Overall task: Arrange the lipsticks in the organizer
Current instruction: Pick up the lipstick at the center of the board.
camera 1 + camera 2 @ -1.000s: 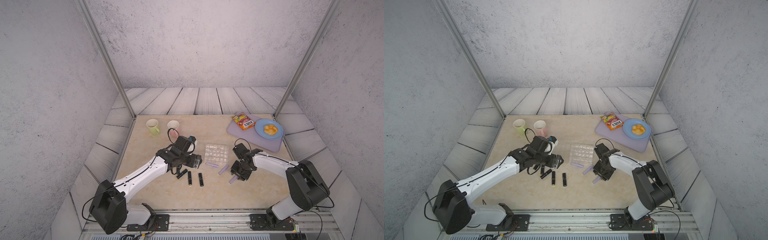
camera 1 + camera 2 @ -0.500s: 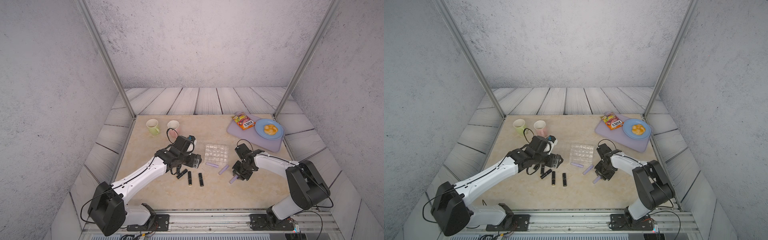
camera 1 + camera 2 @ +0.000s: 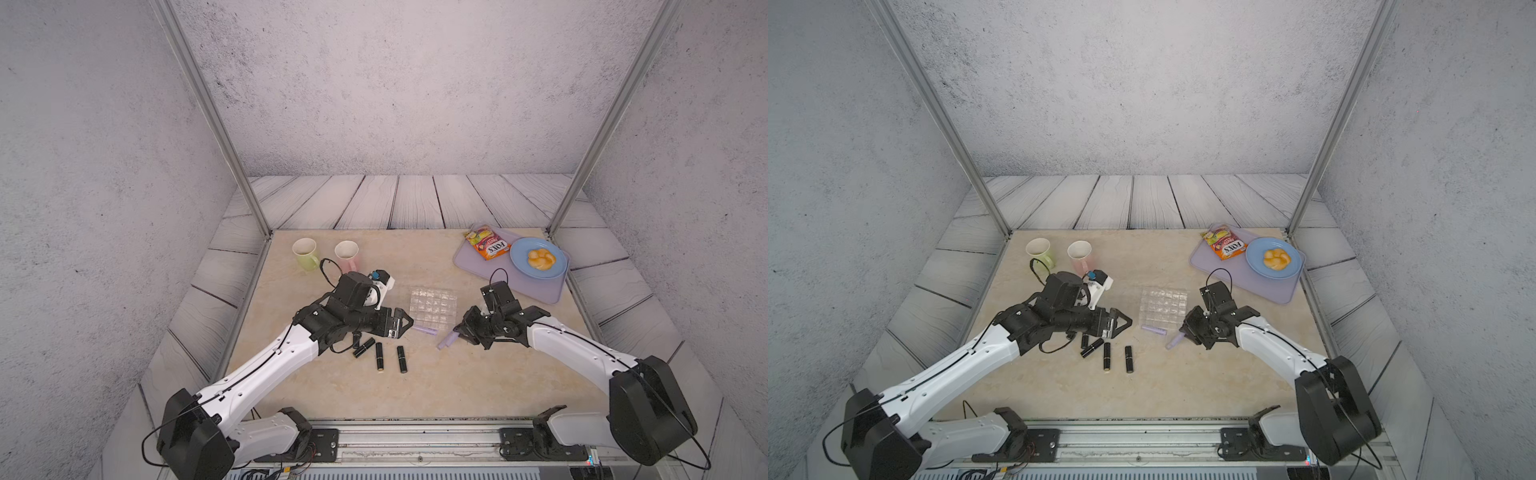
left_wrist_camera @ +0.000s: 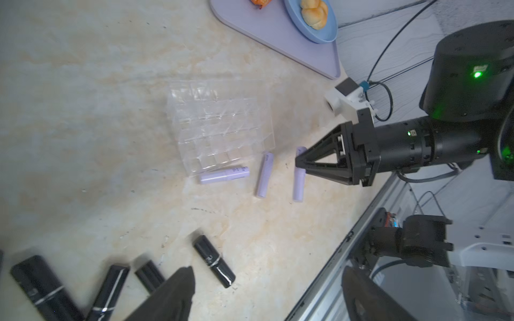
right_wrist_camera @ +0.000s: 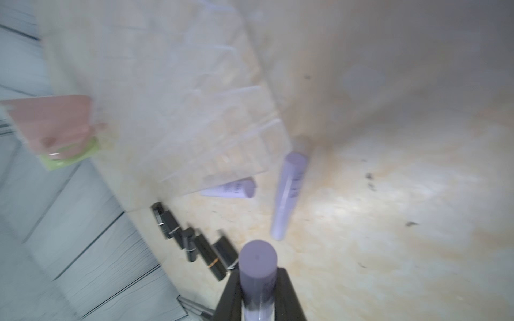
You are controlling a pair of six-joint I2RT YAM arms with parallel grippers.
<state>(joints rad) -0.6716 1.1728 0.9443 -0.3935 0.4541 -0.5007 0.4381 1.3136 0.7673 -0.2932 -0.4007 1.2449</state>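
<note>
Beige marbled table forms the work area inside grey walls. Organizer sits at its centre with every visible cell empty, so no lipstick is placed yet. Lilac lipsticks number three, all off the organizer's near edge: one lies against that edge, one just beside it, and the third lilac lipstick is clamped in the right gripper, jaws closed on the barrel near one end. This end grip probably leaves the free length available to tip upright and enter a cell (whether the tube has left the table cannot be told). Black lipsticks lie in a loose group on the left arm's side, near the organizer. Left gripper hangs close to them, jaws apart and empty, apparently positioned to take a black one while the right arm handles the lilac supply. Dividing the supply by side would keep the arms from crossing. Mugs and tray stand toward the far edge, well apart from the lipsticks.
</note>
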